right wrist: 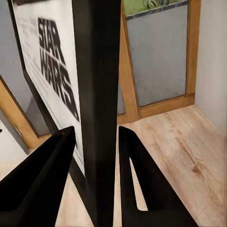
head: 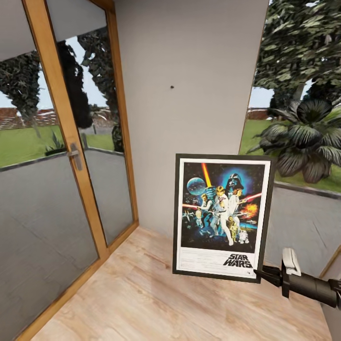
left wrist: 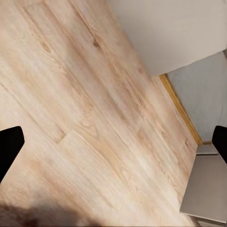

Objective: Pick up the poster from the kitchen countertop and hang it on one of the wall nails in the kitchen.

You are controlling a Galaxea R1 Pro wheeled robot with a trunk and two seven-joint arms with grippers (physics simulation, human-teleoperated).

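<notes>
We hold the upright rectangular Star Wars poster (head: 221, 217) — thin black frame, white inner border, colourful figures on dark blue — by its lower right corner, in our right gripper (head: 259, 273). In the right wrist view the two black fingers (right wrist: 42, 184) sit one on each side of the frame's edge (right wrist: 97, 94), narrowed onto it. The poster hangs in the air before the pale grey wall panel (head: 189, 71), its long axis vertical, face toward us. The small dark wall nail (head: 172, 87) sits well above the poster's top edge and far to the left of its middle — so we judge the coming move to be a lift up and well left. Our left gripper (left wrist: 113, 146) is spread wide and empty over the light wooden plank floor (left wrist: 85, 118).
</notes>
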